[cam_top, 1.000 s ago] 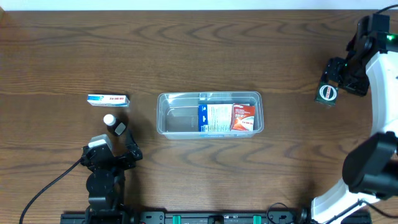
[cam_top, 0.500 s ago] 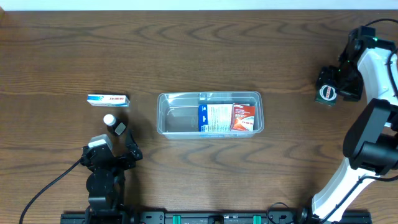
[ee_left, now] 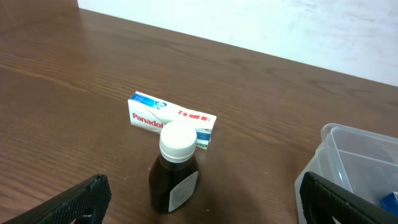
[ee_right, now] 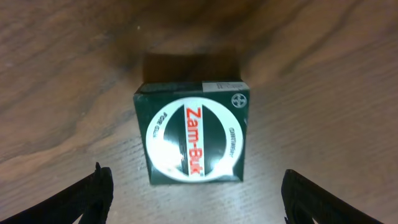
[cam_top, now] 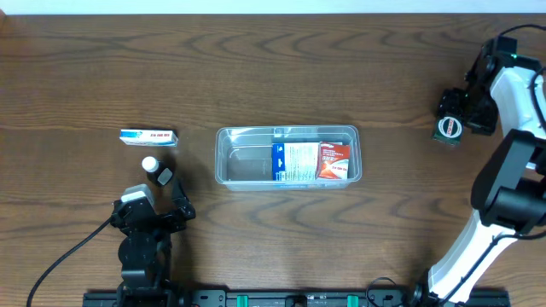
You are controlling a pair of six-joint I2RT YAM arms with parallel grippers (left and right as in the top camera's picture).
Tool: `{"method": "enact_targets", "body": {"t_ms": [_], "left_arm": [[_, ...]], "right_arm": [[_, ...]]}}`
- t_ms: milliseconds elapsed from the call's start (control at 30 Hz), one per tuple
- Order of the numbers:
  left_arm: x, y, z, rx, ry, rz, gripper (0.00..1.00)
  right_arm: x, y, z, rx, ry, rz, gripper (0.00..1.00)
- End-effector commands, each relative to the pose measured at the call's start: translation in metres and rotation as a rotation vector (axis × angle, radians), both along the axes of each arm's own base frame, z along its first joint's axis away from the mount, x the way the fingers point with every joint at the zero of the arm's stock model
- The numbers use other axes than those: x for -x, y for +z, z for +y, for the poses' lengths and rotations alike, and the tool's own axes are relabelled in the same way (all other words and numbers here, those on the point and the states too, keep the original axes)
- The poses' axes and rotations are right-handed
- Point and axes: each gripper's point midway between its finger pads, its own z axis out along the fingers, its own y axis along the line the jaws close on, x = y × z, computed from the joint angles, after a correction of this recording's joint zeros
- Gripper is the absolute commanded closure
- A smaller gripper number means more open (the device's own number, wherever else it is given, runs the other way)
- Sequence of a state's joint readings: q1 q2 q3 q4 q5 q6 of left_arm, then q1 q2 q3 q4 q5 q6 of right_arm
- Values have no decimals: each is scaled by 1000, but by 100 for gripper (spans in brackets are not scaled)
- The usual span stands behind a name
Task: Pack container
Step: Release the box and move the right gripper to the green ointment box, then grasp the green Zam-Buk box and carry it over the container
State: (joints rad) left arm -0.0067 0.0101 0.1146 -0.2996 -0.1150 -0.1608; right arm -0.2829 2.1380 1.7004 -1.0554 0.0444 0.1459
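Right fingers [ee_right: 96,193] lower (over Zam-Buk box [ee_right: 193,134])

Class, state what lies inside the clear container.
The container holds a blue-and-white packet and a red packet in its right half. Anything beneath them is covered.

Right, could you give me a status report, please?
Left gripper open near dark brown white-capped bottle. Right gripper open over dark green square Zam-Buk box. Clear plastic rectangular tub holds blue-white packet, red packet. Nothing in the way.
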Motion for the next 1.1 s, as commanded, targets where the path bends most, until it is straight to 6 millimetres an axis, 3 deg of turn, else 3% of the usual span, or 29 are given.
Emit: {"method": "enact_targets", "body": {"t_ms": [0,333,600,833,1067], "left_arm": [[2,-13,1,1,7,38,2],[2,-13,1,1,7,38,2],[2,-13,1,1,7,38,2],[2,-13,1,1,7,38,2],[2,-13,1,1,7,38,2]], "right_arm": [[2,-17,2,1,26,42,17],[1,-37,-1,3,28,65,21],[7,-60,1,-13,36,118,36],[11,-60,2,-18,36,134,46],[14,-48,3,-24,37,151,49]]}}
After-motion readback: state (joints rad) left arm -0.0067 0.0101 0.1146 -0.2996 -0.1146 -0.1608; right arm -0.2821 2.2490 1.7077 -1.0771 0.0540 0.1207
